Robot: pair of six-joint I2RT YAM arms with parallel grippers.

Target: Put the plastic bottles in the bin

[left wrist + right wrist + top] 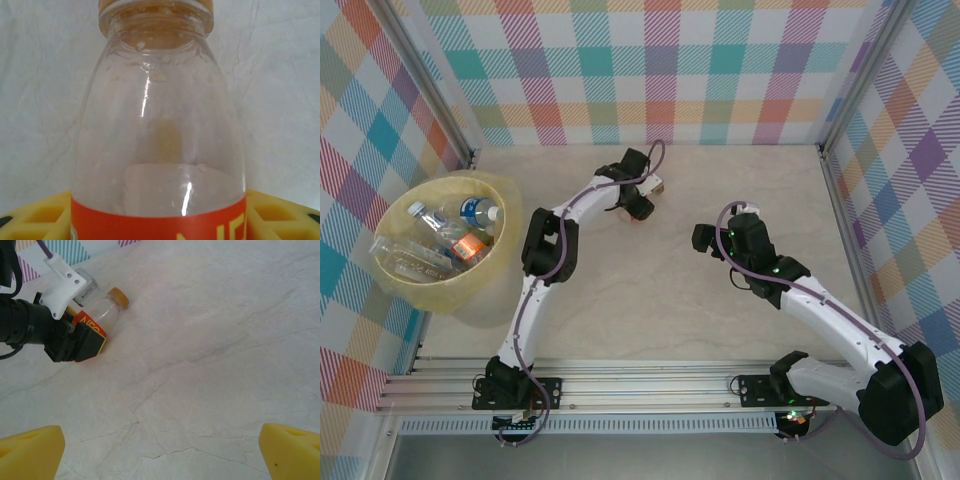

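Orange-capped bottle (159,125), base cut off, sits apparently pinched in left tool (159,216); right tool (161,450) spread.

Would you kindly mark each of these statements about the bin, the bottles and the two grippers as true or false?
1. The bin holds several bottles. True.
2. The bottle between the fingers of the left gripper has a blue cap. False: its cap is orange.
3. The right gripper is open, with nothing between its fingers. True.
4. That bottle stands upright on the table. False: it lies on its side.
5. The bin is on the robot's right. False: it is on the robot's left.
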